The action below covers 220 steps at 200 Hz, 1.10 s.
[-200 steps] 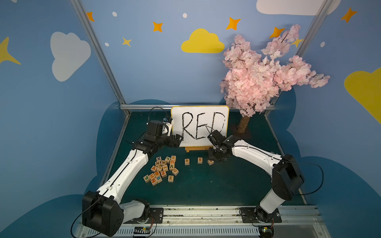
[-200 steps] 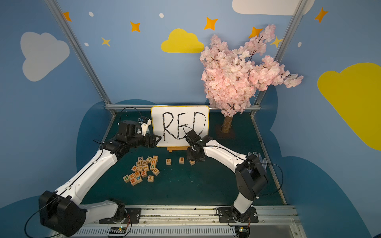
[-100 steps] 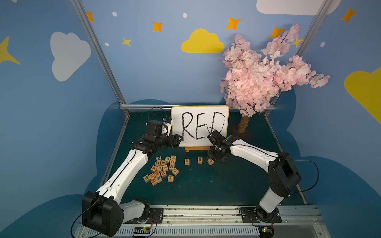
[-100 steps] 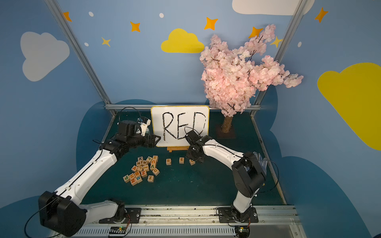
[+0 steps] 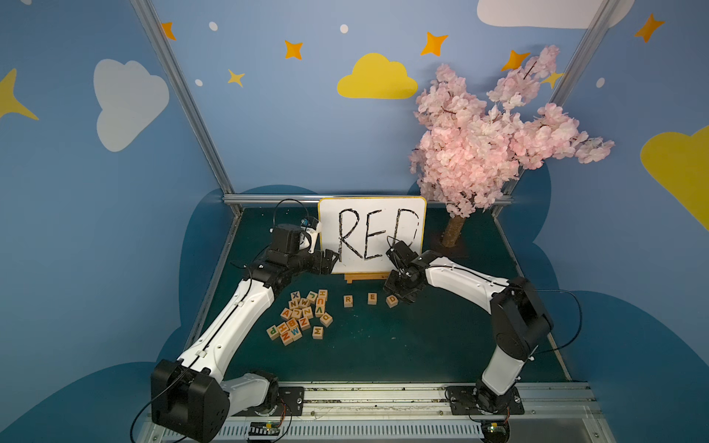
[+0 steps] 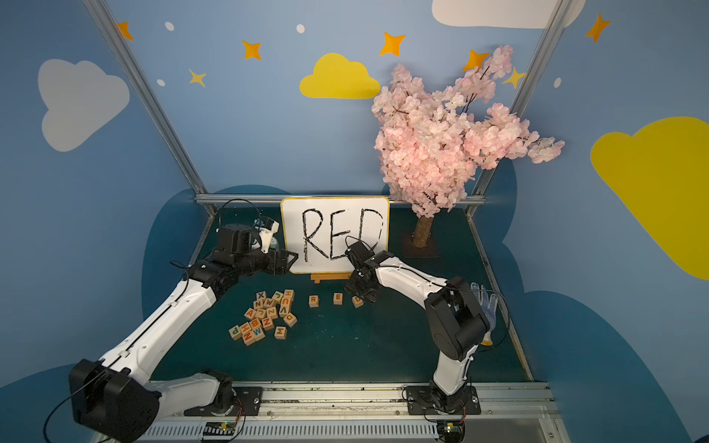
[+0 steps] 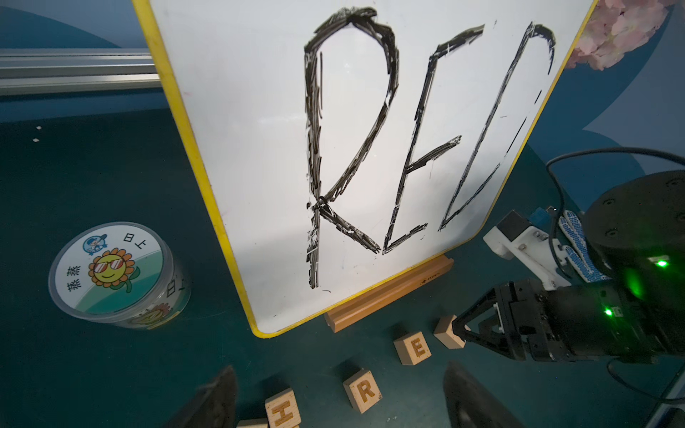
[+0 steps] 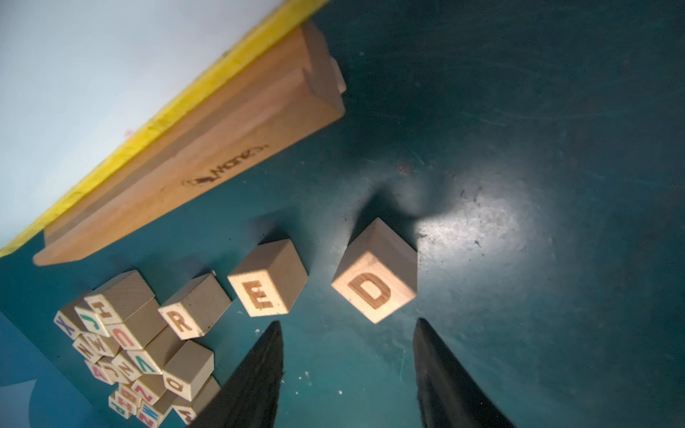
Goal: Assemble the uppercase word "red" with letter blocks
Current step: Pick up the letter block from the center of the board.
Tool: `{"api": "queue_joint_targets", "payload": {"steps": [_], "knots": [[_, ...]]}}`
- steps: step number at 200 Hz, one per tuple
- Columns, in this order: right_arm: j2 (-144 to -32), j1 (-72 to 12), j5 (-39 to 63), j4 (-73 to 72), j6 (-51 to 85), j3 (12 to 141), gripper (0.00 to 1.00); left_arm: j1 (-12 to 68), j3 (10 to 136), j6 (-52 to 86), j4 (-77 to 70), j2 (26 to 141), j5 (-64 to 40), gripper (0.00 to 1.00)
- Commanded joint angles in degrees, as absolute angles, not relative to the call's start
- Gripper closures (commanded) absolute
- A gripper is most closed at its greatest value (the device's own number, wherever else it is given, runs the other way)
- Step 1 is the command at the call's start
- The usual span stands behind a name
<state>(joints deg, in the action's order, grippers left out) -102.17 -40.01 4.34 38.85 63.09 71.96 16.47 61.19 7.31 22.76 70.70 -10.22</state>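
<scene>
Bare mat right of D block, whiteboard close behind it

**Even light up top, glare at the wrist**

Both top views give me bright, even overhead light and sharp detail, though the wall posts bow toward the edges. From the right wrist I get a glare patch on the green mat. The D block throws a dark shadow on its far side. The wooden stand is soft with blur, and the whiteboard washes out. The left wrist view is crisp, but the left gripper's fingers show dark and unfocused.
</scene>
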Motion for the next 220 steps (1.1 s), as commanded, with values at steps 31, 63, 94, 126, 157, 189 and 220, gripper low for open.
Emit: {"api": "queue_joint_targets", "payload": {"steps": [31, 63, 94, 126, 157, 189, 220], "knots": [[-103.92, -39.55, 5.98, 38.89, 65.37, 71.01, 0.45, 15.91, 61.8, 7.38, 23.18, 69.62, -10.03, 0.14], [-104.97, -39.37, 5.98, 39.02, 65.48, 71.2, 0.45, 15.69, 61.96, 7.54, 23.21, 69.65, -10.27, 0.14], [-106.02, -38.94, 5.98, 39.02, 65.35, 71.38, 0.46, 15.55, 61.87, 7.55, 23.23, 69.65, -10.28, 0.14], [-106.95, -38.72, 6.24, 38.58, 64.68, 71.93, 0.47, 15.3, 61.8, 7.65, 23.16, 69.81, -10.37, 0.14], [-107.81, -38.67, 6.02, 38.33, 63.79, 72.06, 0.54, 15.23, 61.79, 7.71, 23.18, 69.87, -10.46, 0.14], [-109.45, -38.67, 5.6, 38.91, 62.85, 72.4, 0.61, 15.28, 61.79, 7.77, 23.15, 69.97, -10.56, 0.14], [-109.78, -38.76, 5.34, 39.39, 61.41, 73.1, 0.66, 15.21, 61.84, 7.73, 23.16, 70.08, -10.55, 0.14]]}}
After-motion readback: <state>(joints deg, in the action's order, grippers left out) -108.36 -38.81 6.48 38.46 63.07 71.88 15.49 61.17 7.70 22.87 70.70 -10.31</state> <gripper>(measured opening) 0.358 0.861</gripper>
